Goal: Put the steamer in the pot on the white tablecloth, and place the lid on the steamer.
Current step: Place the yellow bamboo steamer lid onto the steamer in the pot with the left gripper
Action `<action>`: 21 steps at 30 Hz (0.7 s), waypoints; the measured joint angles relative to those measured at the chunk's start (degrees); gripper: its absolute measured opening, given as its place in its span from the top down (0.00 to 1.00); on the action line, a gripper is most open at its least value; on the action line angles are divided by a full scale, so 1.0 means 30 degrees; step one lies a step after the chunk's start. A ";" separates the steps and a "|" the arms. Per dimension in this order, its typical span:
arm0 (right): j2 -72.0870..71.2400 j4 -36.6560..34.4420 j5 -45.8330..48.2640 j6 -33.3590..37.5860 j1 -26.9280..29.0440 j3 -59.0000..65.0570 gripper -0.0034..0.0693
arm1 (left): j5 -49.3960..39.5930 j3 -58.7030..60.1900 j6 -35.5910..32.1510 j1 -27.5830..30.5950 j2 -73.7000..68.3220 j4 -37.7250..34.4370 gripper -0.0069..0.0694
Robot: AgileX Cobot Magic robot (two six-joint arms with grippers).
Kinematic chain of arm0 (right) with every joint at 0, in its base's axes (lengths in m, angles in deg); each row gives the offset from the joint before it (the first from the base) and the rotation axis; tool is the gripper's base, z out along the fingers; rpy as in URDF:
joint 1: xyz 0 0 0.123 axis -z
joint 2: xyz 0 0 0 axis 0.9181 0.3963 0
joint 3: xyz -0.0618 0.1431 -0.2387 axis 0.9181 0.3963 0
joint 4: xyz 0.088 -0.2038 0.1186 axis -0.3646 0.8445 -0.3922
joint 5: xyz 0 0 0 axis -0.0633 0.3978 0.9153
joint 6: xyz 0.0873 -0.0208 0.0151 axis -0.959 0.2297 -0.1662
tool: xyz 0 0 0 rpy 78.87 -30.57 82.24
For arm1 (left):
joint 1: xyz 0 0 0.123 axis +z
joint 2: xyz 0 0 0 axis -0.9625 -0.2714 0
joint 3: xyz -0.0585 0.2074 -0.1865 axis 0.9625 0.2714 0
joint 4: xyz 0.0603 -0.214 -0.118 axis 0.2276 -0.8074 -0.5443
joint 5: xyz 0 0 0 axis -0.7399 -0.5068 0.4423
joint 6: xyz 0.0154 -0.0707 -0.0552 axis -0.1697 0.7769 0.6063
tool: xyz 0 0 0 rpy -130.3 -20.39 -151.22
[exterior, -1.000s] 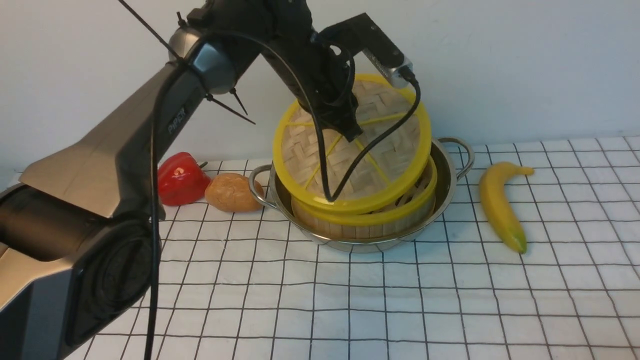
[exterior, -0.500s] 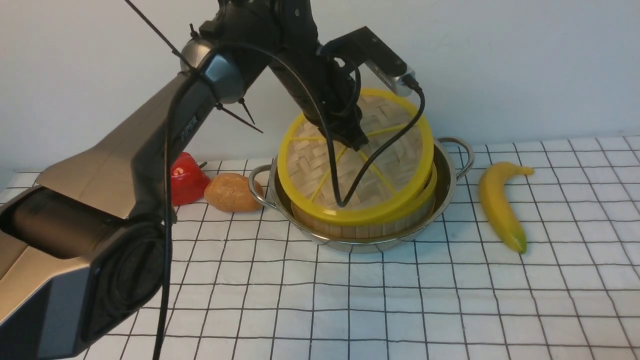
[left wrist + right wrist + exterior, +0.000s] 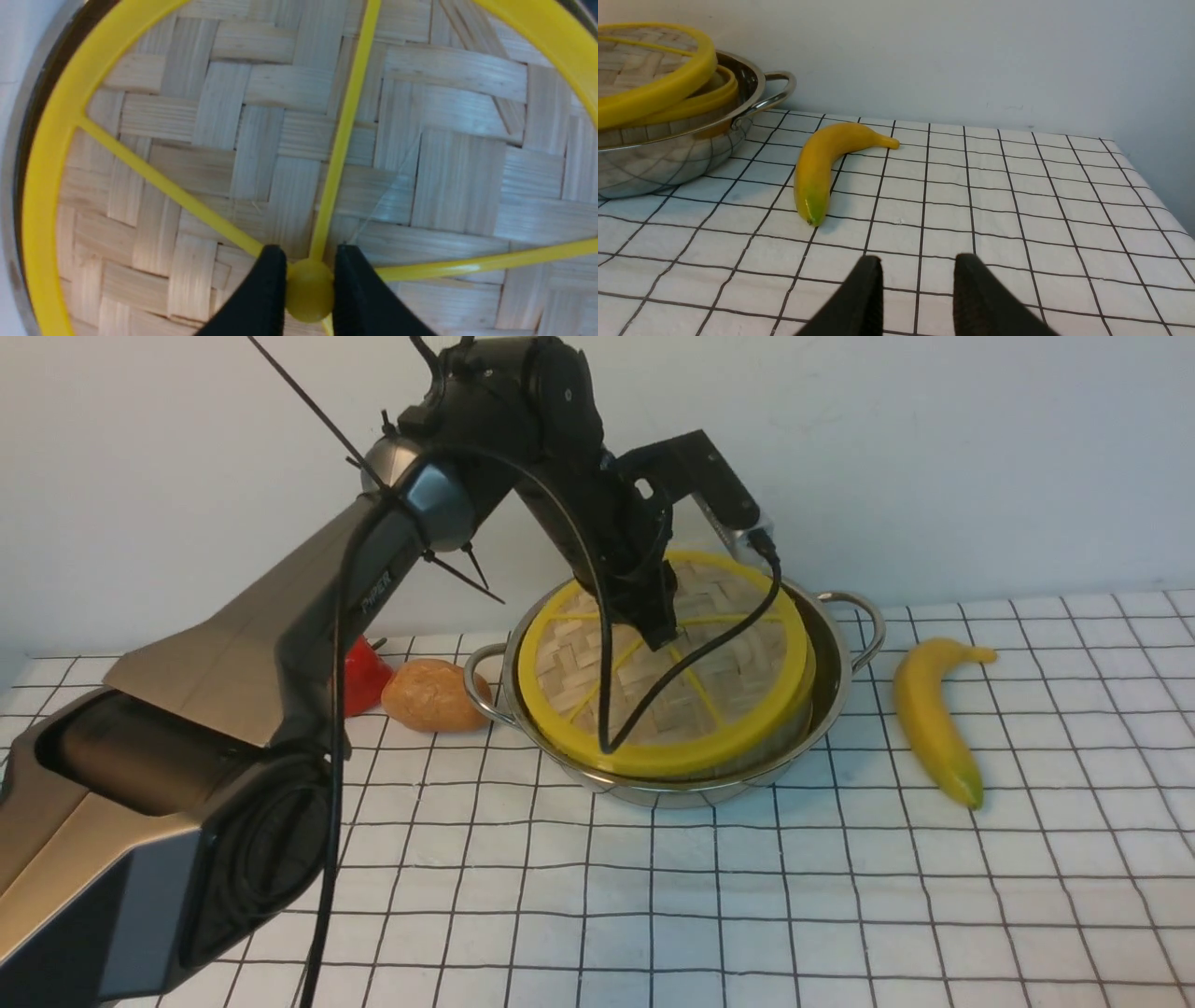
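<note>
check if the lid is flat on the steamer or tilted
Tilted: in the right wrist view the lid slants above the steamer rim; the left gripper holds its hub.

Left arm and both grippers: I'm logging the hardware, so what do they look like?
The left arm has grey-silver boxy links with black rounded joints, pale PiPER lettering, a loose black cable and black zip ties. The left gripper and right gripper have black tapered fingers.
</note>
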 joint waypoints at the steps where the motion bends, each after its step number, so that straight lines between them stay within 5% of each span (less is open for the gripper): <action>1: 0.0000 0.0000 0.0000 0.0000 0.0000 0.0000 0.62 | 0.0000 0.0000 -0.0245 0.0000 0.0000 -0.0058 0.76; 6: 0.0000 0.0000 0.0000 0.0000 0.0000 0.0000 0.62 | 0.0059 0.0000 -0.0749 0.0000 -0.0023 -0.0265 0.76; 21: 0.0000 0.0000 0.0000 0.0019 0.0000 0.0000 0.62 | 0.2572 0.0000 -0.1026 0.0000 -0.0176 -0.0315 0.53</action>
